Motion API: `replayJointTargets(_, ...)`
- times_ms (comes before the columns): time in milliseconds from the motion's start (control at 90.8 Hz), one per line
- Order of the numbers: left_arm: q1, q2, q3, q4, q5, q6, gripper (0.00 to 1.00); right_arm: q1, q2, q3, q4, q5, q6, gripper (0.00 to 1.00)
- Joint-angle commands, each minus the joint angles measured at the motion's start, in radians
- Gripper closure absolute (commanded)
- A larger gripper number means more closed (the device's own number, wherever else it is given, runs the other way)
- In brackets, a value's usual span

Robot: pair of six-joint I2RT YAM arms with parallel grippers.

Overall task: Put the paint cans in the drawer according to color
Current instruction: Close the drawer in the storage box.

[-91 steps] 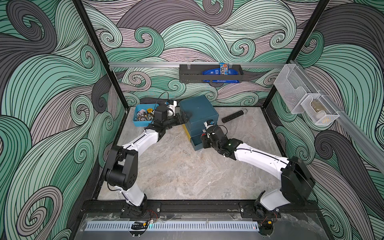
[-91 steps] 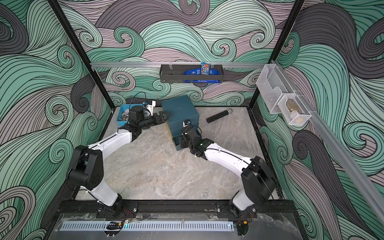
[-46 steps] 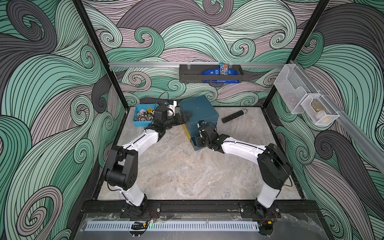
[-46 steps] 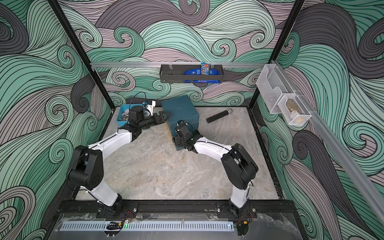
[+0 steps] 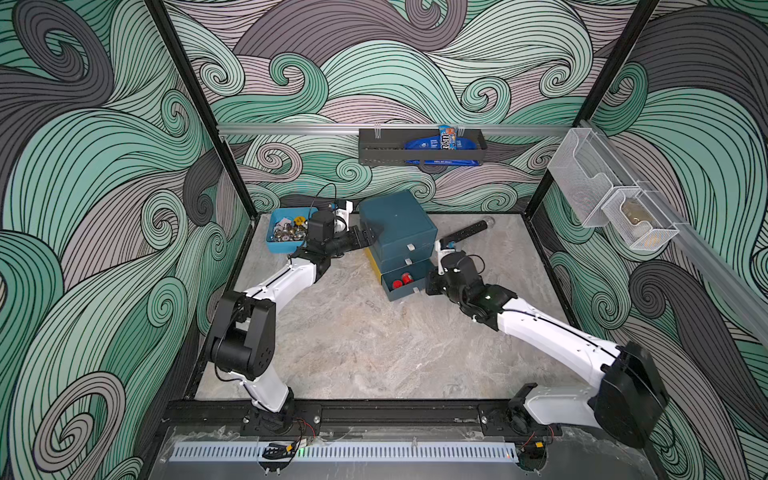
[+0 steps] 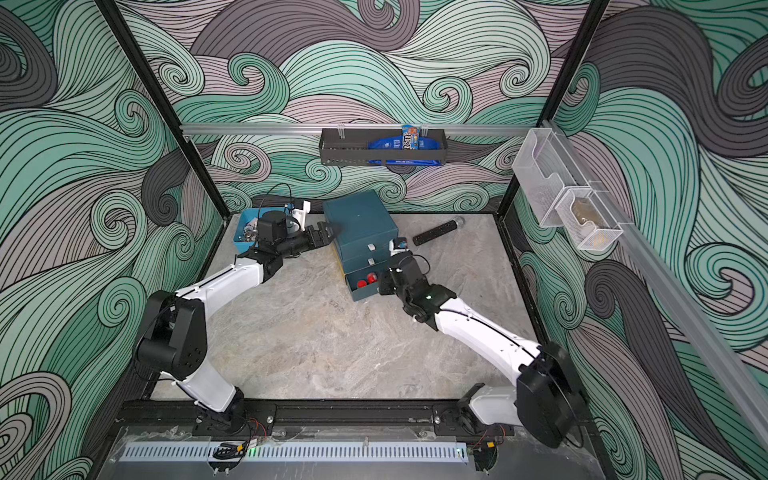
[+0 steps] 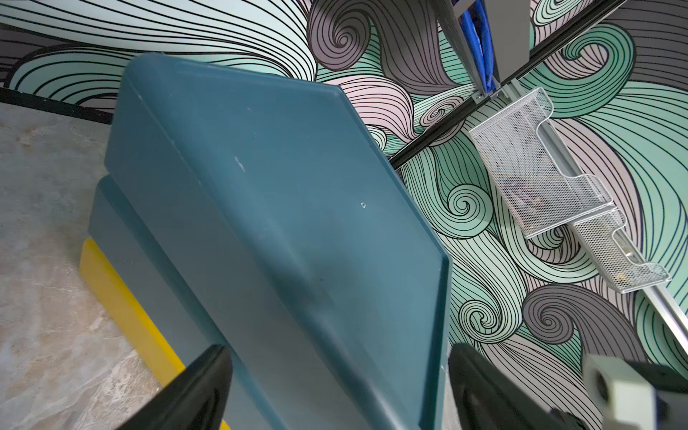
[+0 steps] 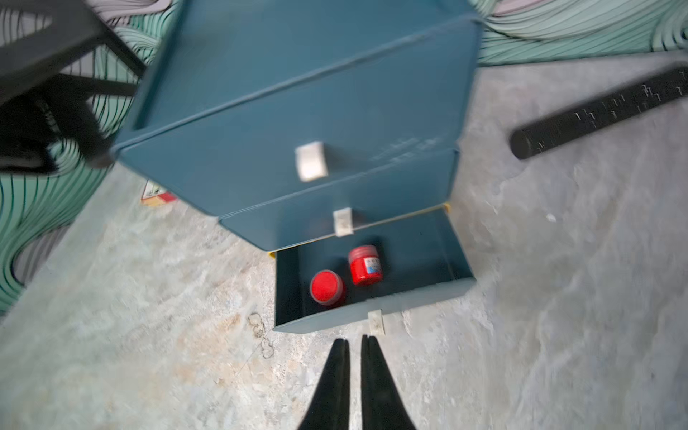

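Right gripper [image 8: 353,338] has backed off the chest [image 5: 397,224], shut and empty; left gripper [image 7: 338,350] is at its left side, spread wide; shoving its drawer [image 8: 409,298] could slide it.

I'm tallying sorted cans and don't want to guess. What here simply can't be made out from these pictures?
- Back of the bottom drawer: in the right wrist view the middle drawer overhangs it, so further cans there are unseen.
- Contents of the top drawer and middle drawer: no view sees inside.
- Light-blue bin contents: too small in both top views, partly behind the left arm.
- Lying red can label: blurred, right wrist view.
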Motion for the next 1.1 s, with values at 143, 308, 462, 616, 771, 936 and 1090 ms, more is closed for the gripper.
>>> replayJointTargets(143,0.006,0.015,-0.001,0.015,0.008,0.000,0.06,-0.107,0.112,-0.130,0.151,-0.211,0.088,1.00)
replayJointTargets(308,0.004,0.023,0.000,0.014,0.007,0.000,0.06,-0.111,0.218,-0.108,0.318,-0.258,0.148,1.00)
replayJointTargets(462,0.000,0.029,-0.003,0.016,0.006,0.000,0.06,-0.134,0.312,-0.101,0.443,-0.259,0.223,1.00)
replayJointTargets(616,0.000,0.036,-0.001,0.012,0.000,0.005,0.06,-0.150,0.397,-0.101,0.575,-0.287,0.275,1.00)
replayJointTargets(771,-0.001,0.035,-0.002,0.009,-0.006,0.012,0.06,-0.162,0.463,-0.104,0.734,-0.340,0.342,1.00)
replayJointTargets(936,-0.010,0.039,-0.002,0.006,-0.009,0.015,0.06,-0.163,0.522,-0.090,0.862,-0.345,0.411,1.00)
replayJointTargets(1090,-0.013,0.041,0.002,-0.004,-0.017,0.023,0.06,-0.168,0.603,-0.039,0.939,-0.395,0.466,1.00)
